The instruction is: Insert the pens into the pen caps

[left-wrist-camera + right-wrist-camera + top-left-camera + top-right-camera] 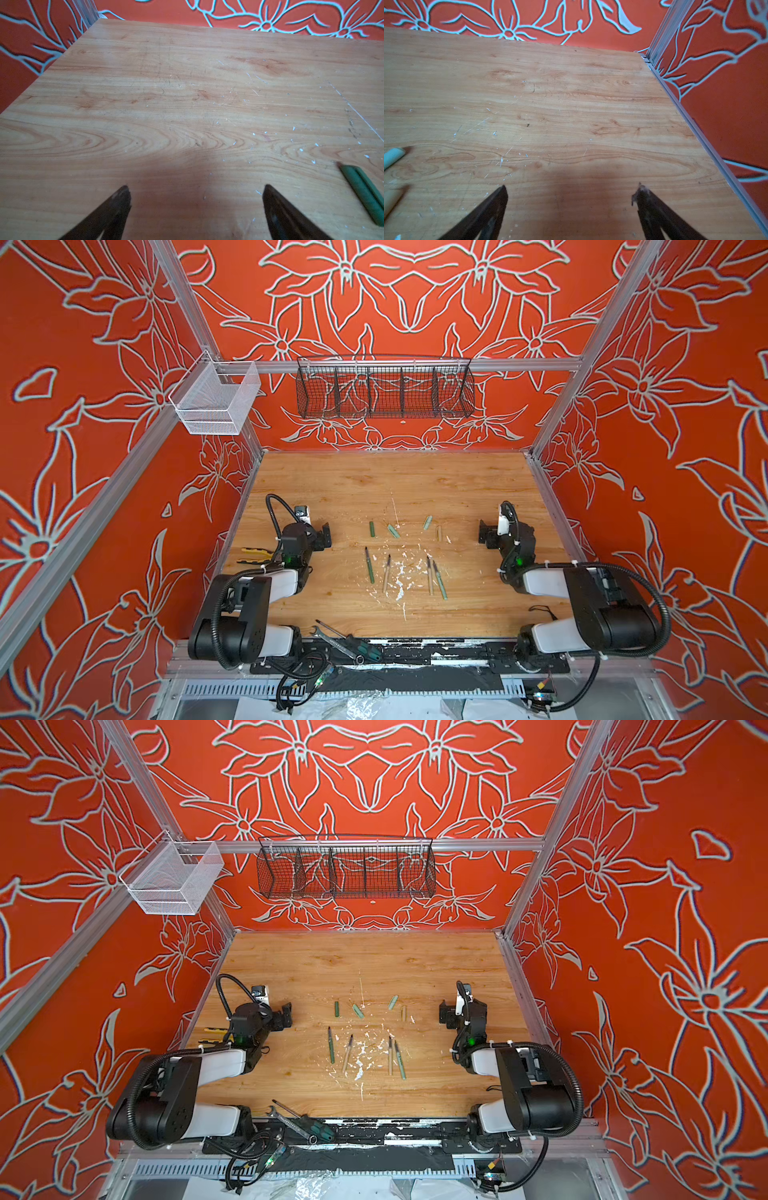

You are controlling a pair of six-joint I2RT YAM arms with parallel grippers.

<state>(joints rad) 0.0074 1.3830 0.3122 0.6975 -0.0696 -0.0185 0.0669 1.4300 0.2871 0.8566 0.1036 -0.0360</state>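
Several pens lie side by side mid-table in both top views: a green one (369,565), two beige ones (387,573) (429,576) and another green one (440,580). Behind them lie the pen caps: dark green (372,529), pale green (393,531), pale green (427,522) and beige (438,533). My left gripper (324,535) (196,189) hovers open and empty left of the caps, and the dark green cap (365,191) shows beside it. My right gripper (484,533) (572,189) stands open and empty to their right, with a pale green cap (392,156) and the beige cap (391,199) at the frame edge.
Yellow-black pliers (255,556) lie under the left arm. A screwdriver and wrench (349,641) rest at the table's front edge. White flecks (399,572) are scattered among the pens. A black wire basket (384,387) and a white mesh basket (216,400) hang on the frame.
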